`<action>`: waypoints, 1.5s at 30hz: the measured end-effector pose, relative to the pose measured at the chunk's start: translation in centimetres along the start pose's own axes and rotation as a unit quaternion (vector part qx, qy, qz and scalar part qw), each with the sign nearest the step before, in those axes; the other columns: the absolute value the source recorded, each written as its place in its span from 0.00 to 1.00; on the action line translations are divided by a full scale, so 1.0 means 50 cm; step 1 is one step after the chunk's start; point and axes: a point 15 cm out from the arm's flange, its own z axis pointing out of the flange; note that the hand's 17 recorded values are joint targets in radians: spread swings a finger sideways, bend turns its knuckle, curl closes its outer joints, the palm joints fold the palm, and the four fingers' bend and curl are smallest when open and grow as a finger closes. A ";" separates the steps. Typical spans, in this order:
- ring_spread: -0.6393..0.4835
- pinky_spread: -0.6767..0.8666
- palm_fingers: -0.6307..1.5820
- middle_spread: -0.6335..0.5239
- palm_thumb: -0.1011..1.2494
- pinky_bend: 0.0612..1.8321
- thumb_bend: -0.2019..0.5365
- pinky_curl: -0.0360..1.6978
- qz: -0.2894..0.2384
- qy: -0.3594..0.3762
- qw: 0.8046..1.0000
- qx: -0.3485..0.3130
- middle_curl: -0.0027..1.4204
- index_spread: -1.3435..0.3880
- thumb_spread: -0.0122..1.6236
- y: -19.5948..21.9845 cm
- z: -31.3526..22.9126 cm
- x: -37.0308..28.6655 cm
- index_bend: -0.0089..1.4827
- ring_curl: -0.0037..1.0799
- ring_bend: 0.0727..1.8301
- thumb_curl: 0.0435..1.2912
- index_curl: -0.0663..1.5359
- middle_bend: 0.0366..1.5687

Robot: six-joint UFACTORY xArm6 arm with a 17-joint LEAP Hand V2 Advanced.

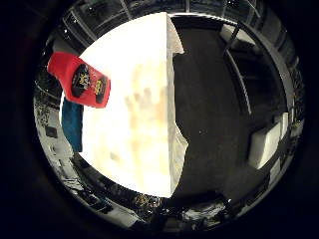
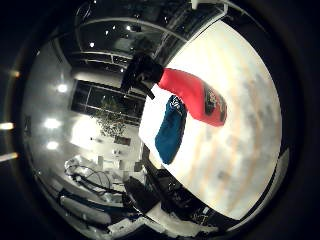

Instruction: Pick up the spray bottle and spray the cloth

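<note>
A red spray bottle (image 1: 80,80) with a dark label stands upright on the white table (image 1: 140,129), near one edge. A teal-blue cloth (image 1: 72,125) lies right beside it. The right thumb side palm view shows the red bottle (image 2: 196,96) closer, with its dark nozzle end (image 2: 140,70) at the top and the blue cloth (image 2: 170,136) against its side. The right hand is above the table, away from the bottle and cloth.
The table's long edge (image 1: 174,110) drops to a dark floor (image 1: 219,110). A white box (image 1: 267,139) stands on the floor. Room furniture and lights (image 2: 60,120) lie beyond the table.
</note>
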 end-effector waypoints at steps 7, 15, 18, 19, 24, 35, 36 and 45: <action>0.72 0.66 0.31 0.62 0.23 0.18 0.23 0.21 0.003 -0.019 1.000 0.001 0.24 0.67 0.56 -0.021 0.029 -0.013 0.10 0.24 0.20 0.19 0.19 0.11; 0.73 0.66 0.31 0.63 0.23 0.18 0.23 0.21 0.005 -0.035 0.999 -0.011 0.24 0.67 0.56 -0.021 0.073 -0.023 0.10 0.24 0.20 0.20 0.19 0.11; 0.73 0.66 0.31 0.63 0.23 0.18 0.23 0.21 0.000 -0.036 0.999 -0.013 0.24 0.67 0.56 -0.036 0.082 -0.021 0.10 0.24 0.20 0.20 0.19 0.11; 0.73 0.66 0.31 0.63 0.23 0.18 0.23 0.21 0.000 -0.036 0.999 -0.012 0.24 0.67 0.56 -0.040 0.083 -0.021 0.10 0.24 0.20 0.20 0.19 0.11; 0.72 0.66 0.31 0.62 0.23 0.18 0.23 0.21 -0.003 -0.043 0.999 -0.006 0.24 0.67 0.56 -0.071 0.095 -0.030 0.10 0.24 0.20 0.20 0.19 0.11; 0.72 0.66 0.31 0.62 0.23 0.19 0.23 0.20 -0.007 -0.056 0.998 -0.016 0.24 0.67 0.56 -0.082 0.137 -0.047 0.10 0.24 0.20 0.20 0.19 0.12; 0.72 0.66 0.31 0.62 0.23 0.19 0.23 0.20 -0.007 -0.056 0.998 -0.017 0.24 0.67 0.56 -0.081 0.140 -0.048 0.10 0.24 0.20 0.20 0.19 0.12; 0.72 0.66 0.31 0.63 0.23 0.19 0.23 0.20 -0.003 -0.070 0.997 -0.021 0.24 0.67 0.56 -0.089 0.176 -0.059 0.10 0.24 0.21 0.20 0.19 0.12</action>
